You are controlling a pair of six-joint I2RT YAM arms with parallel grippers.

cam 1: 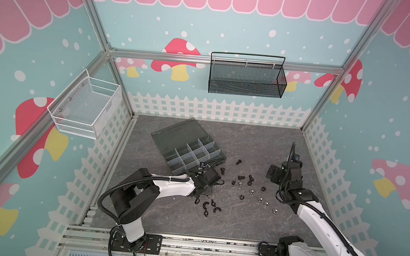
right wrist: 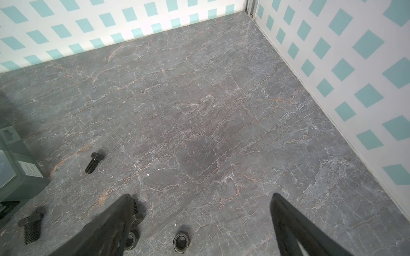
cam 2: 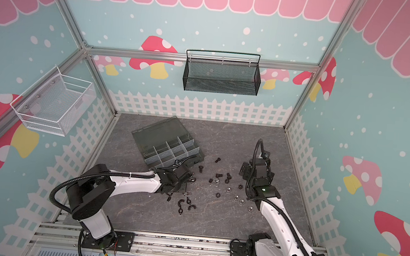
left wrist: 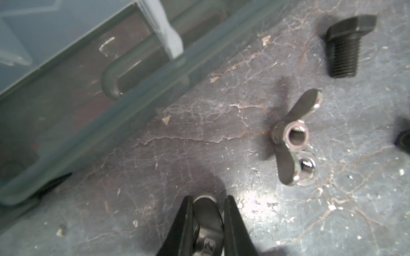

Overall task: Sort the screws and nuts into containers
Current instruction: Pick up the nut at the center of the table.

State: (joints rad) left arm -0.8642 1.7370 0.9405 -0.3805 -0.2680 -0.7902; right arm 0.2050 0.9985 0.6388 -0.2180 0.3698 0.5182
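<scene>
My left gripper [left wrist: 207, 199] is shut on a silver winged nut [left wrist: 206, 212] just above the floor, beside the organizer box [left wrist: 111, 106]; both top views show it [cam 1: 208, 190] [cam 2: 185, 189] at the box's near corner. The containers [cam 1: 189, 150] [cam 2: 168, 148] stand open, lid laid back. Another silver winged nut [left wrist: 290, 137] and a screw [left wrist: 341, 44] lie close by. My right gripper [right wrist: 203, 197] [cam 1: 272, 173] hangs open over bare floor, with a black hex nut [right wrist: 181, 240] below it. Screws [cam 1: 238, 162], silver domed nuts [cam 1: 260, 198] and black winged nuts [cam 1: 205, 205] lie scattered between the arms.
A black mesh basket [cam 1: 247, 81] hangs on the back wall and a white wire basket [cam 1: 85, 109] on the left wall. The fenced right wall [right wrist: 332, 77] stands close to my right gripper. Two more screws [right wrist: 94, 163] [right wrist: 30, 226] lie towards the box.
</scene>
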